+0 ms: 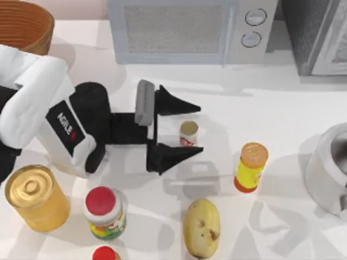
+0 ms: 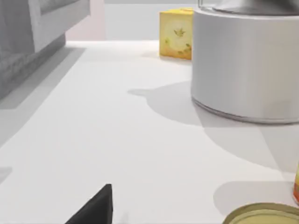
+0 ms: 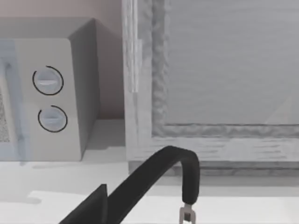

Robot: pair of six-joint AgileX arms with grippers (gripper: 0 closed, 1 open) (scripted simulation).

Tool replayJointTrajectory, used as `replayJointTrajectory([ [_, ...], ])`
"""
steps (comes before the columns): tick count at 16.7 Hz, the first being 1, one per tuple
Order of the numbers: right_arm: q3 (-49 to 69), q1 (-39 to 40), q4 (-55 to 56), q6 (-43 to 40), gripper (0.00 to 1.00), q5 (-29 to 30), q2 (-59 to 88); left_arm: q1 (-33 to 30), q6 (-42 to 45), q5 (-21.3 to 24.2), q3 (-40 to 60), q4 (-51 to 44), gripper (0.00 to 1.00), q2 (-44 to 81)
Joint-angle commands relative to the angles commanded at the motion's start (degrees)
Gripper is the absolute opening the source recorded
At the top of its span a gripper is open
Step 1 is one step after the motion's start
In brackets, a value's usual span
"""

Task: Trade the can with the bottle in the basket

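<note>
White can [image 1: 188, 133] upright on table; basket [image 1: 24, 24] far-left.

A white table [image 1: 282, 114] backs onto a pale pinkish wall [image 1: 70, 8].

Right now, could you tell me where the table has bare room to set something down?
Bare table lies between the microwave and the yellow bottle, reaching toward the steel pot. It is crowded at the near left, around the golden tin, the red-capped jar and the potato. The left gripper brackets the can.
</note>
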Motion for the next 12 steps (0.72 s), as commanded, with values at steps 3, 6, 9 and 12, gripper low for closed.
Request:
replayJointTrajectory([
  [3, 0.0, 0.0, 0.0, 0.0, 1.0, 0.0, 0.0, -0.9, -0.2, -3.3, 1.4, -2.4, 1.0, -4.2],
  [6, 0.0, 0.0, 0.0, 0.0, 1.0, 0.0, 0.0, -0.9, -0.5, -9.1, 0.4, -7.1, 1.0, -13.1],
  [9, 0.0, 0.0, 0.0, 0.0, 1.0, 0.0, 0.0, 0.1, -0.8, -16.4, -3.4, -13.7, 1.0, -25.6],
  [12, 0.0, 0.0, 0.0, 0.0, 1.0, 0.0, 0.0, 1.8, -1.1, -24.4, -9.2, -21.7, 1.0, -40.7],
])
